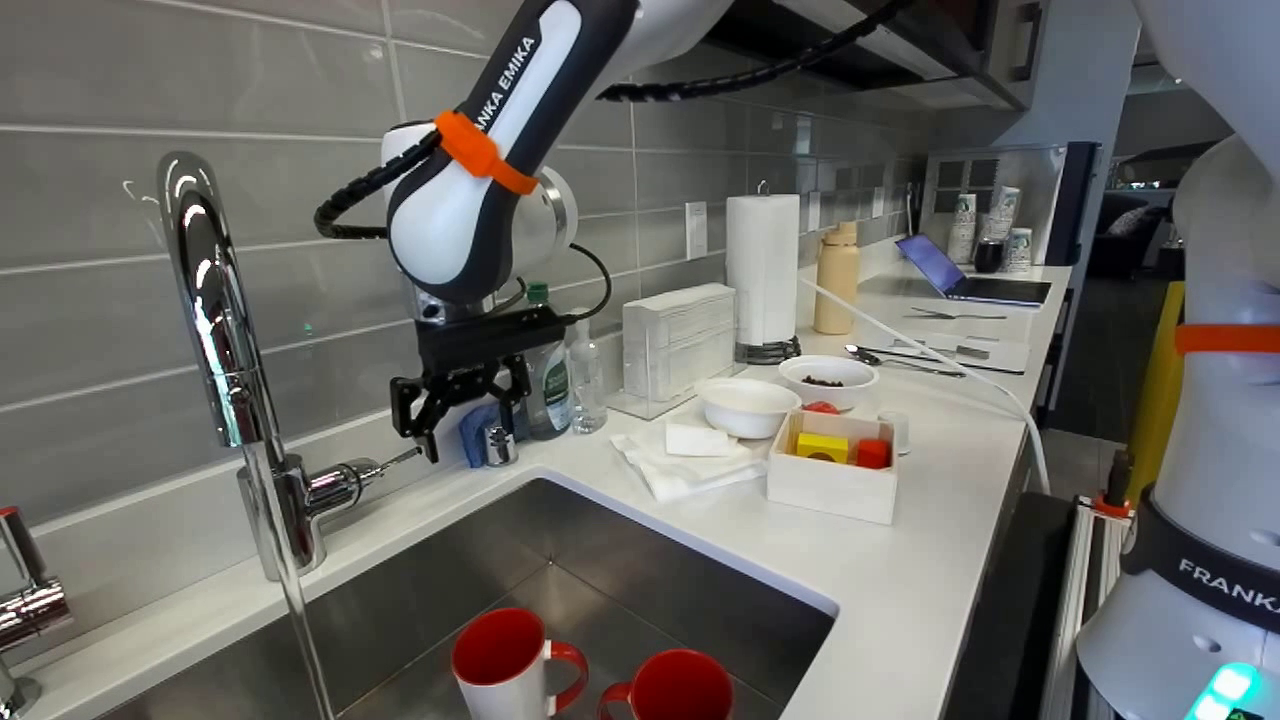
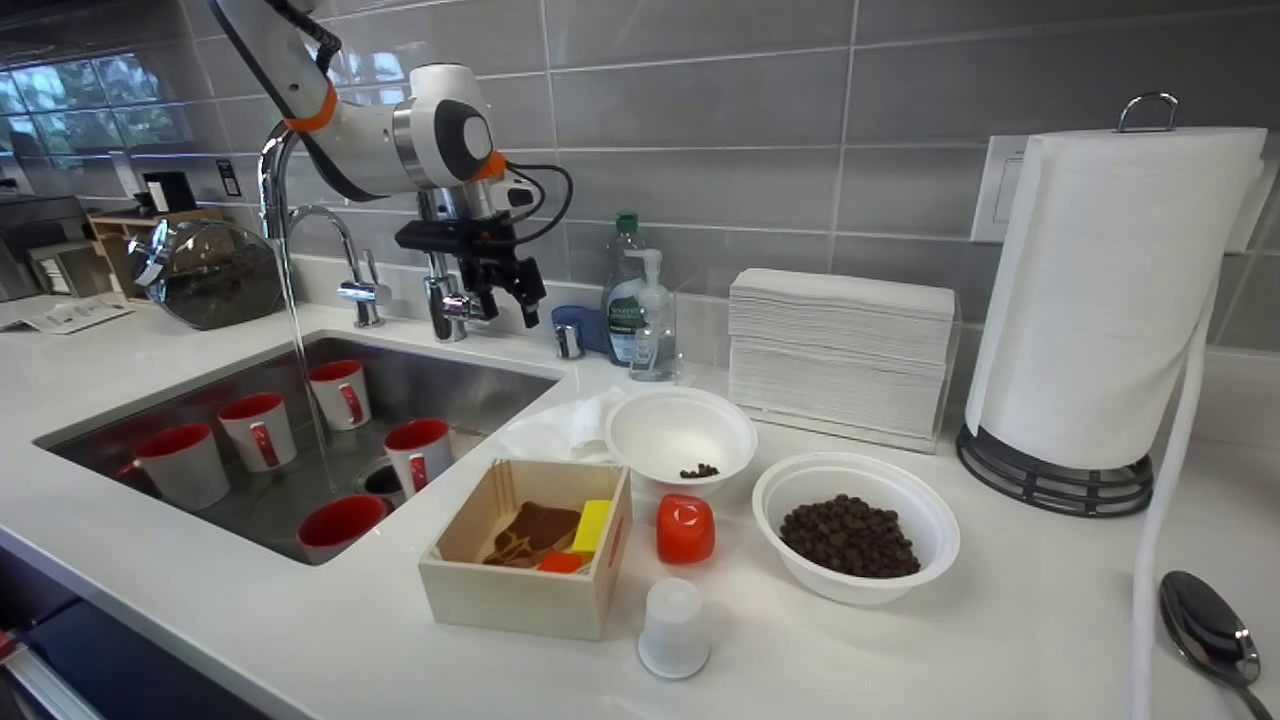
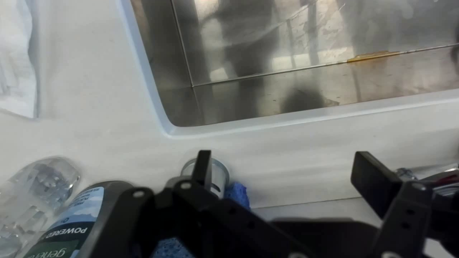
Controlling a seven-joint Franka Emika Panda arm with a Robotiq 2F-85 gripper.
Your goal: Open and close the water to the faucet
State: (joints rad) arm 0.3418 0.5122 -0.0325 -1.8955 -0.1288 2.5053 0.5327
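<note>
One stream of water, thin and clear, is cut off at 7 o'clock in an exterior view. There the arched, polished chrome faucet stands at 9 o'clock from my gripper: long axis upright, spout toward 6, lever toward 2–3, contact with my fingers unclear. These stand wide apart, empty.
</note>
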